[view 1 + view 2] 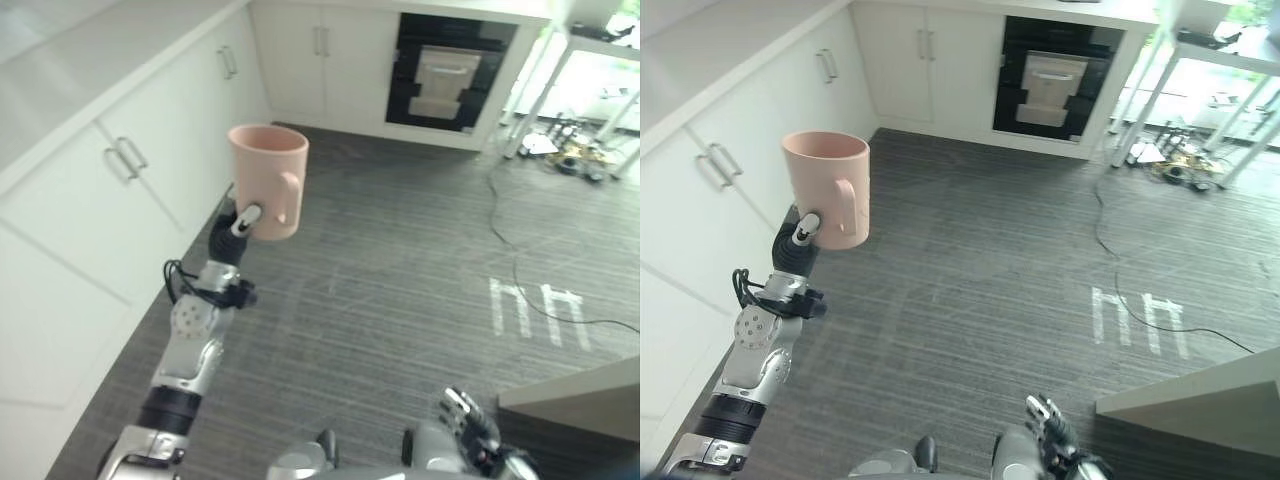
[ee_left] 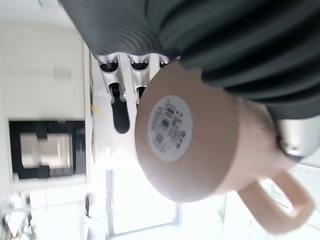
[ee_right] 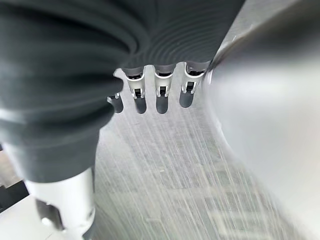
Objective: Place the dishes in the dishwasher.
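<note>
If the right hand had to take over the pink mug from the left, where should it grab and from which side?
Probably the handle: the pink mug is upright, its handle faces the open floor, away from the cabinets. The left hand grips its lower body, so come from the robot's right; the right hand hangs low.

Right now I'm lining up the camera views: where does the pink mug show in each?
Left eye view: mug upper centre-left, held up by the left hand.
Right eye view: mug upper left.
Left wrist view: its base fills the centre.
Right wrist view: not in it.
Shared landmark: black oven.
</note>
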Available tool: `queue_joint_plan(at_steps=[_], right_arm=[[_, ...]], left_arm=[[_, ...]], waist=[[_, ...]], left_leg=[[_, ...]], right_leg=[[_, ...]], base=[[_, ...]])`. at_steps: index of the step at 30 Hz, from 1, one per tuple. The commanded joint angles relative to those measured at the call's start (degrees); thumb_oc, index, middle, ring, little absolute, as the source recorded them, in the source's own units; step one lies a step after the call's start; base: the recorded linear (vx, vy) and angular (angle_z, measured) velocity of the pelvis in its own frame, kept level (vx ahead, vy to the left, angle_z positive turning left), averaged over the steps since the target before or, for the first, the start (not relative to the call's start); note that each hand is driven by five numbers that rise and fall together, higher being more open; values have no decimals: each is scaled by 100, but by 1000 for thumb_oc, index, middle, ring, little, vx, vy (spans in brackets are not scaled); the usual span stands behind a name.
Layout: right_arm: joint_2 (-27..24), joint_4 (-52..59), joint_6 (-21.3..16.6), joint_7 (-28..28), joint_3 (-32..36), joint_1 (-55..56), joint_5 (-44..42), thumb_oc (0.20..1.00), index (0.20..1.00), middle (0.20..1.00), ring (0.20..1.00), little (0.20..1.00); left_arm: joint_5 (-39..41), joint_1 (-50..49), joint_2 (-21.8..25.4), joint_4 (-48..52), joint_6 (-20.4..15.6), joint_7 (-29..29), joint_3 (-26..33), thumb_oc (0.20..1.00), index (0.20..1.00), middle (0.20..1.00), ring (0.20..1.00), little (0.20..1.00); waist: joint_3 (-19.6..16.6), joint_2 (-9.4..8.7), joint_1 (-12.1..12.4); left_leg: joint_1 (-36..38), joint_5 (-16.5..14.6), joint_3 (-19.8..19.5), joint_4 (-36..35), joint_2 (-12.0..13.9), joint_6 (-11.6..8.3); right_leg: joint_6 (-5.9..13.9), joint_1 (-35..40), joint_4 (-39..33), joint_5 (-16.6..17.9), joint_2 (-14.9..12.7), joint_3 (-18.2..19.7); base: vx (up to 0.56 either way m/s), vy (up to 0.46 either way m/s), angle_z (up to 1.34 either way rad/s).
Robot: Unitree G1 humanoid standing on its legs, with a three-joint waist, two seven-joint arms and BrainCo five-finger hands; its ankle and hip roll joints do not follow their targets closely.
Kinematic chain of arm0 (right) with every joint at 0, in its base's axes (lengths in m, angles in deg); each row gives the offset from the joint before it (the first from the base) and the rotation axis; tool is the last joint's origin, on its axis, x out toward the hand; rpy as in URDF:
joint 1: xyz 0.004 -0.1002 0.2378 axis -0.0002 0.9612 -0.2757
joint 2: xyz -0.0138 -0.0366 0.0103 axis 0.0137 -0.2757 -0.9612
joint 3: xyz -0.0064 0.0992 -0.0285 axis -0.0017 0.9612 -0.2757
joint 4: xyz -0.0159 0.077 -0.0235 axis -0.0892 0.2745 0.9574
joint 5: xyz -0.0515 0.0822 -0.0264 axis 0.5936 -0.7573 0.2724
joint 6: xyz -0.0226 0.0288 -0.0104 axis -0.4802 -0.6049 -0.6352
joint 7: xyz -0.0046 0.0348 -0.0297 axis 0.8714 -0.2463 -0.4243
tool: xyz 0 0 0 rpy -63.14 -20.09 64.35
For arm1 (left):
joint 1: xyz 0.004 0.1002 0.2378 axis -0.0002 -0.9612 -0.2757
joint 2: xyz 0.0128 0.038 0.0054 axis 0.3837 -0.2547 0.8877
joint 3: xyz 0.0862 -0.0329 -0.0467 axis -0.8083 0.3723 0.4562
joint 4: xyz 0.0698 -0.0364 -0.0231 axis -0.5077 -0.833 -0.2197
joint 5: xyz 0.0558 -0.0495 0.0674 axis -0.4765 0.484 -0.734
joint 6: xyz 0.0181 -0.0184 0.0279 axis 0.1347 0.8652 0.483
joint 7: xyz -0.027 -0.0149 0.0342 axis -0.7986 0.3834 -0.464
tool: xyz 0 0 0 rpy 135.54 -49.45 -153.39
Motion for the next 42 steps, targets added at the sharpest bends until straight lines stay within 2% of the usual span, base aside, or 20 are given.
queue_joint_plan(at_steps=[1, 5, 8, 11, 12, 13, 15, 16, 18, 20, 21, 23, 24, 26, 29, 31, 34, 37, 40, 42], right_arm=[[-96, -341, -5, -123, -68, 113, -428, 1000, 1000, 1000, 1000, 1000], [-47, -539, -99, -213, 166, 133, -318, 1000, 1000, 1000, 1000, 1000], [-21, -562, -37, -151, 165, 115, -499, 1000, 1000, 1000, 1000, 1000], [-54, -579, 4, -62, 132, 33, -412, 1000, 1000, 1000, 1000, 1000], [-123, -624, 5, -62, 72, -31, -300, 1000, 1000, 1000, 1000, 1000], [-307, -568, -5, -114, -45, -50, -139, 1000, 1000, 1000, 1000, 1000], [-380, -548, -31, -134, -68, -50, -113, 1000, 1000, 1000, 1000, 1000], [-449, -594, -88, -169, -73, -41, -93, 1000, 1000, 1000, 1000, 1000], [-528, -655, -115, -197, -11, -18, -127, 1000, 1000, 1000, 1000, 1000], [-550, -786, -57, -268, 27, -68, -34, 1000, 1000, 1000, 1000, 1000], [-521, -920, 17, -199, -8, -133, 110, 1000, 1000, 1000, 1000, 1000], [-486, -1036, 138, -54, -171, -204, 241, 1000, 1000, 1000, 1000, 1000], [-445, -1166, 184, 18, -200, -200, 352, 1000, 1000, 1000, 1000, 1000], [-416, -1180, 216, 82, -204, -198, 449, 1000, 1000, 1000, 1000, 1000], [-350, -1198, 392, 203, -138, -172, 701, 1000, 1000, 1000, 1000, 1000], [-253, -1185, 408, 214, 33, -22, 718, 1000, 1000, 1000, 1000, 1000], [-76, -1020, 323, 322, 184, 196, 689, 1000, 1000, 1000, 1000, 1000], [-30, -997, 253, 262, 120, 276, 487, 1000, 1000, 1000, 1000, 1000], [-33, -764, 206, 241, -8, 275, 317, 1000, 1000, 1000, 1000, 1000], [-79, -694, 183, 266, -89, 271, 115, 1000, 1000, 1000, 1000, 1000]], left_arm=[[-183, 178, -16, 305, -138, 165, 164, 200, 200, 200, 200, 200], [-127, 15, -3, 346, -158, 33, 204, 200, 200, 200, 200, 200], [-155, -161, -79, 413, -179, 51, 192, 200, 200, 200, 200, 200], [-189, -243, -170, 518, -160, 223, 147, 200, 200, 200, 200, 200], [-219, -295, -233, 590, -175, 302, 164, 200, 200, 200, 200, 200], [-228, -370, -327, 728, -184, 385, 231, 200, 200, 200, 200, 200], [-131, -401, -331, 786, -165, 373, 288, 200, 200, 200, 200, 200], [-36, -449, -333, 784, -181, 297, 356, 200, 200, 200, 200, 200], [69, -450, -345, 738, -156, 109, 406, 200, 200, 200, 200, 200], [-115, -439, -259, 633, -269, 101, 423, 200, 200, 200, 200, 200], [78, -443, -168, 594, -358, 87, 416, 200, 200, 200, 200, 200], [211, -554, -160, 643, -448, 92, 475, 200, 200, 200, 200, 200], [204, -606, -213, 588, -605, 103, 556, 200, 200, 200, 200, 200], [157, -609, -272, 491, -768, 74, 591, 200, 200, 200, 200, 200], [-13, -678, -310, 509, -642, 123, 698, 200, 200, 200, 200, 200], [-112, -581, -326, 582, -496, 43, 678, 200, 200, 200, 200, 200], [-247, -472, -271, 674, -395, 18, 620, 200, 200, 200, 200, 200], [-292, -341, -230, 594, -289, 177, 518, 200, 200, 200, 200, 200], [-240, -127, -172, 461, -318, 214, 332, 200, 200, 200, 200, 200], [-203, 56, -138, 380, -316, 202, 210, 200, 200, 200, 200, 200]], waist=[[95, -23, -257], [72, -112, -379], [-90, -77, -355], [-234, -12, -440], [-317, 41, -425], [-395, 117, -416], [-387, 79, -386], [-343, -34, -327], [-227, -16, -228], [-145, 19, -77], [-49, 143, 82], [16, 253, 328], [73, 292, 406], [17, 303, 419], [-146, 191, 630], [-296, 56, 704], [-363, 4, 651], [-315, 244, 416], [-103, 324, 57], [20, 203, -159]], left_leg=[[-376, 53, -33, 184, -152, -145], [94, -509, -70, 236, -284, -58], [230, -759, -5, 396, -285, -27], [432, -1072, -122, 853, -221, -110], [392, -871, -200, 1256, -136, -312], [112, 73, -319, 2554, 69, -778], [-274, 400, -367, 3418, 119, -902], [-829, 552, -353, 4465, 200, -933], [-1460, 463, -293, 4903, 367, -861], [-1787, 263, -213, 3896, 77, -646], [-1863, 504, -3, 1992, 108, -689], [-2189, 1195, -162, 757, 275, -870], [-2464, 1540, 192, 640, 532, -977], [-2456, 1487, 532, 683, 615, -912], [-2575, 1225, 303, 828, 306, -692], [-2427, 1049, 374, 736, 64, -434], [-2136, 765, 74, 648, -337, -3], [-1655, 611, -153, 519, -257, 124], [-1102, 477, -429, 464, -269, 97], [-711, 236, -656, 392, -376, 65]], right_leg=[[158, 1192, -1492, 926, 163, -71], [419, 1008, -2235, 1610, -153, -93], [307, 1105, -2192, 1430, -167, -389], [68, 1111, -2026, 1170, 53, -216], [-104, 1195, -2032, 1037, 206, -190], [-431, 1385, -2081, 806, 443, -187], [-575, 1502, -2091, 701, 488, -148], [-717, 1671, -2081, 561, 463, -126], [-821, 1934, -2052, 369, 563, -133], [-767, 2223, -2103, 269, 689, 48], [-678, 2577, -2224, 72, 867, 263], [-673, 2888, -2317, -70, 998, 501], [-675, 3150, -2278, -273, 964, 395], [-622, 3226, -2123, -492, 908, 242], [-514, 3576, -1651, -917, 811, 334], [-236, 3640, -910, -506, 628, 160], [383, 3085, 1158, 815, 633, 472], [214, 1993, 2099, 871, 639, 466], [-84, 1261, 1282, 320, 732, 346], [-101, 1120, -385, 470, 569, 293]], base=[[347, -170, 27], [440, -182, 47], [421, -240, 18], [402, -283, -58], [573, -455, -72], [522, -437, -76], [361, -332, -41], [291, -269, -7], [315, -185, -2], [605, 53, -26], [1017, 274, -102], [858, 277, -127], [580, 210, -99], [474, 213, -102], [440, 180, -40], [368, 191, -39], [375, 198, 40], [327, 131, 58], [355, -9, 34], [437, -128, 105]])
